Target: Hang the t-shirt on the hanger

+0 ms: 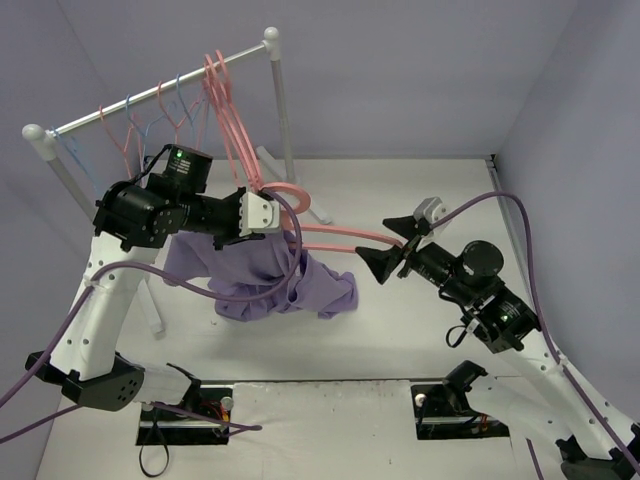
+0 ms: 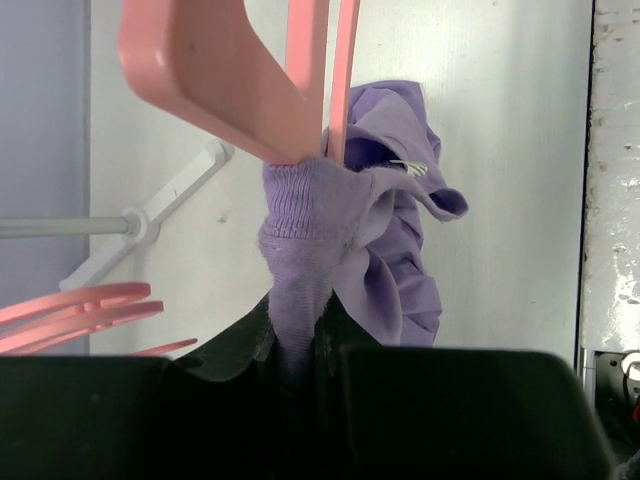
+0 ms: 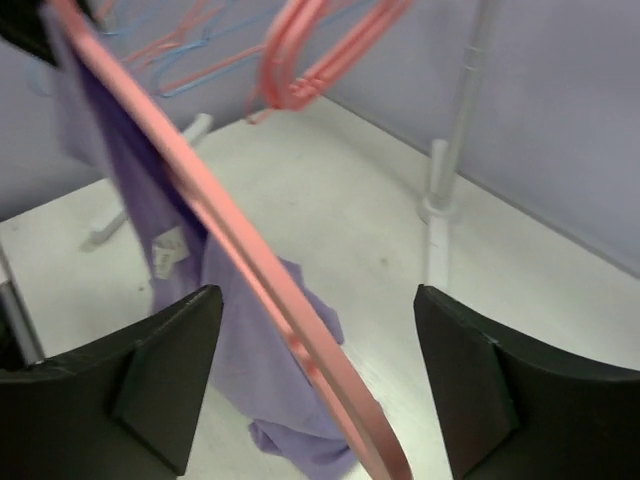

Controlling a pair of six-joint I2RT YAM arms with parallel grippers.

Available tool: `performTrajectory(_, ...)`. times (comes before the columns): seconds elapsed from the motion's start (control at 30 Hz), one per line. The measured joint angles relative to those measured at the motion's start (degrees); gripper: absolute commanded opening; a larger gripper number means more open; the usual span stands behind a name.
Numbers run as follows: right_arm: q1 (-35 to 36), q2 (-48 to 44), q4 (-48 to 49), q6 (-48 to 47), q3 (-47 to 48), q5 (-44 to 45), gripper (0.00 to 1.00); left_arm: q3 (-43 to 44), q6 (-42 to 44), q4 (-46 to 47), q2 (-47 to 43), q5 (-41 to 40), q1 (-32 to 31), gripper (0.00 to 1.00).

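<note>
We see the left gripper (image 1: 280, 222) closed on the purple t-shirt (image 1: 265, 278), held up in the air in front of the rack (image 1: 160, 88). In the left wrist view the ribbed collar (image 2: 300, 215) is pinched between its dark fingers (image 2: 230, 360), and the rest of the shirt hangs bunched beyond it. The hanger (image 1: 340, 238) lies roughly level in the air between the two arms. Its hook is by the left gripper and its far shoulder reaches the right gripper (image 1: 388, 262). One arm of the hanger goes into the collar opening. The right gripper is open: in its wrist view the hanger runs through the gap between both fingers (image 3: 165, 375), and we cannot tell whether it touches either one. The shirt's lower part droops towards the table (image 1: 420, 330), near the middle. More salmon hangers (image 1: 222, 95) hang bunched on the rack, with thin wire hangers (image 1: 150, 115) to their left
</note>
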Motion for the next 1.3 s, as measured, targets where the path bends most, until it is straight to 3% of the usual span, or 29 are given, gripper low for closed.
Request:
performTrajectory(0.13,0.00,-2.82,-2.78,-0.61,0.37,9.71,0.90,-1.92,-2.47,1.19,-0.13,-0.05,0.04,0.00)
performTrajectory(0.23,0.00,-5.88,-3.82,-0.11,0.78,16.80,0.91,-4.65,-5.87,3.42,-0.24,-0.60,0.04,0.00)
performTrajectory(0.37,-0.02,-8.39,-4.18,2.45,1.73,22.75,0.85,-7.11,-12.09,7.45,0.19,-3.35,0.04,0.00)
performTrajectory(0.57,-0.02,-6.24,-5.44,9.22,1.79,24.45,0.56,-7.27,-23.77,13.51,2.12,-10.05,-0.18,0.00)
performTrajectory(0.73,0.46,0.18,-5.28,16.03,1.12,22.57,0.52,-9.65,-29.99,19.54,1.69,-13.90,-2.40,0.00)
performTrajectory(0.87,5.70,5.91,-4.50,20.94,-0.52,23.55,0.49,-11.04,-33.20,22.51,1.55,-16.11,-4.44,0.00)
performTrajectory(1.0,12.71,11.49,-2.65,25.16,-0.56,27.92,0.43,-11.04,-36.49,24.67,1.41,-17.93,-4.92,0.00)
performTrajectory(1.3,20.37,21.95,2.32,35.17,-0.54,37.88,0.43,-11.04,-40.46,26.78,1.14,-22.01,-5.11,0.00)
